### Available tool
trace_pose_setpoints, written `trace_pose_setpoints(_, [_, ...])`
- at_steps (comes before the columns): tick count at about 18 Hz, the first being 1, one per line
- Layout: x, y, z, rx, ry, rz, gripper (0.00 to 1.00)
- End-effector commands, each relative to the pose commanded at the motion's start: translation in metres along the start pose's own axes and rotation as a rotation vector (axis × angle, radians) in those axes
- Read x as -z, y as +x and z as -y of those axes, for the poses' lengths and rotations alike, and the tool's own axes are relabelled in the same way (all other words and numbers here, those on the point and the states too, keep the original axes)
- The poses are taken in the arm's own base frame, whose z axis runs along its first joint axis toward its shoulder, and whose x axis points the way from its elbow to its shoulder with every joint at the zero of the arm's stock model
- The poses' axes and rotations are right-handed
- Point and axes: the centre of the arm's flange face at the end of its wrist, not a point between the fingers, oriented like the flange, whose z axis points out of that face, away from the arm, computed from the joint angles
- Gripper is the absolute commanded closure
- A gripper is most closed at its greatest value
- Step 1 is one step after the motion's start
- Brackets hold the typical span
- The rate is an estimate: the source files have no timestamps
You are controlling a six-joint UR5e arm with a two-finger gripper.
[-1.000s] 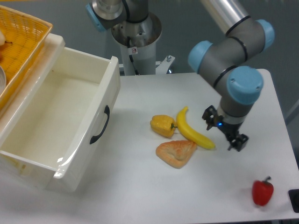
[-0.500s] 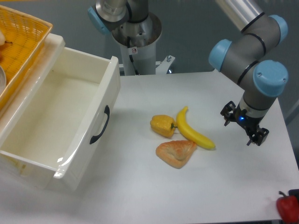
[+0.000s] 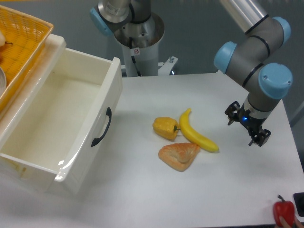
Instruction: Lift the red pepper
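Sitting at the counter's point(image 3: 142, 190) near right corner, partly cut off, the red pepper point(image 3: 283, 213) looks light, glossy and slippery, best pinched across its lumpy body by the claw point(image 3: 247, 127), fingers apart, well away.

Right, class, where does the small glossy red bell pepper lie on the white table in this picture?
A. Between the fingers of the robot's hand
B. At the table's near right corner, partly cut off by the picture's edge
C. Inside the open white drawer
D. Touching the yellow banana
B: the small glossy red bell pepper sits at the near right corner, well apart from the robot's hand, which holds nothing.
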Motion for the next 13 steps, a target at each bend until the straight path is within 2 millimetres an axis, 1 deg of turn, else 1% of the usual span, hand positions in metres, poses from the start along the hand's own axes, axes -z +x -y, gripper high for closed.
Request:
trace_pose_setpoints(4, [0.005,0.002,0.008,0.039,-0.006,0.007,0.00])
trace_pose_setpoints(7, [0.019,-0.005,0.014,0.082,-0.013,0.037,0.00])
trace_pose_setpoints(8, [0.017,-0.004,0.019,0.094,-0.014,0.033,0.00])
trace_pose_setpoints(10, [0.009,-0.001,0.036,0.154,-0.014,0.022,0.00])
trace_pose_setpoints(11, [0.004,-0.004,0.040,0.188,-0.023,0.019,0.00])
trace_pose_setpoints(13, [0.005,-0.014,0.049,0.194,-0.028,0.043,0.00])
